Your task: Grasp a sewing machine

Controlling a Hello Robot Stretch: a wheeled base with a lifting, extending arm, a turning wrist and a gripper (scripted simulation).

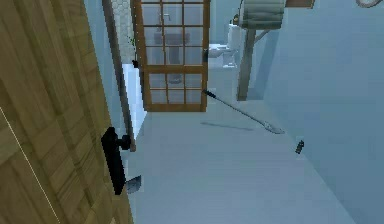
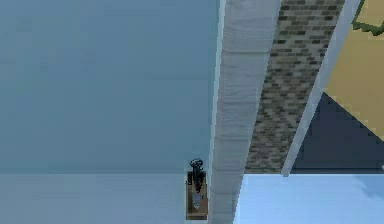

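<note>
A wooden door [image 1: 50, 100] is crowding the forward view's left edge, its black handle [image 1: 112, 155] jutting. A glass-paned door [image 1: 172, 55] is standing ahead. Pale floor [image 1: 220, 175] is lying open rightward, carrying a long thin rod [image 1: 243, 110] and a small dark object [image 1: 299, 147]. I cannot tell the pincer's state or the sewing machine's whereabouts.

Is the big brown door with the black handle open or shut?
Open. The brown door stands angled toward the camera, its black handle at the free edge, and the floor runs on past it.
</note>
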